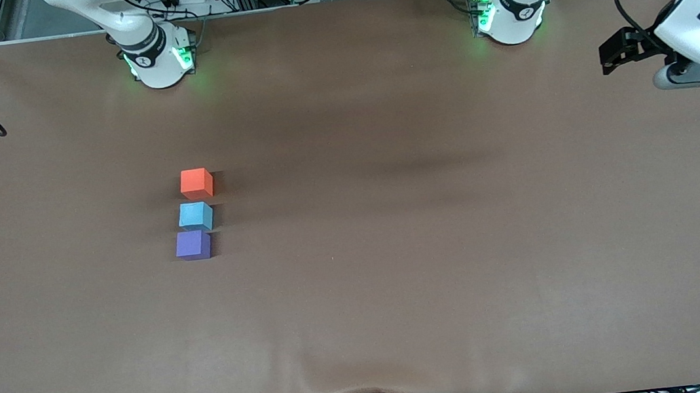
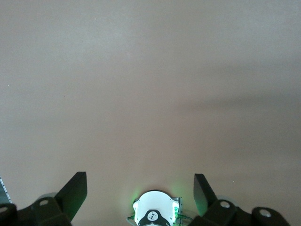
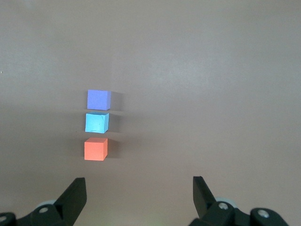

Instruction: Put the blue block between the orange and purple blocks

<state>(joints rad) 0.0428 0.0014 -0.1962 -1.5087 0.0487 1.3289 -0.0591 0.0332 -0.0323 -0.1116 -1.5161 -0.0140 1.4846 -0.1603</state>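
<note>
Purple block [image 1: 193,246], blue block [image 1: 195,216] between, orange block [image 1: 196,183], brown table [image 1: 435,252]

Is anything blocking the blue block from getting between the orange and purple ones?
Nothing visible does. The blue block already sits in the gap between the orange block and purple block, and both grippers are open and away from the row.

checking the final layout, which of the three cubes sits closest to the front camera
The purple block. In the row of three it lies lowest in the front view, with the blue block next to it in the middle and the orange block farthest, toward the robots' bases.
</note>
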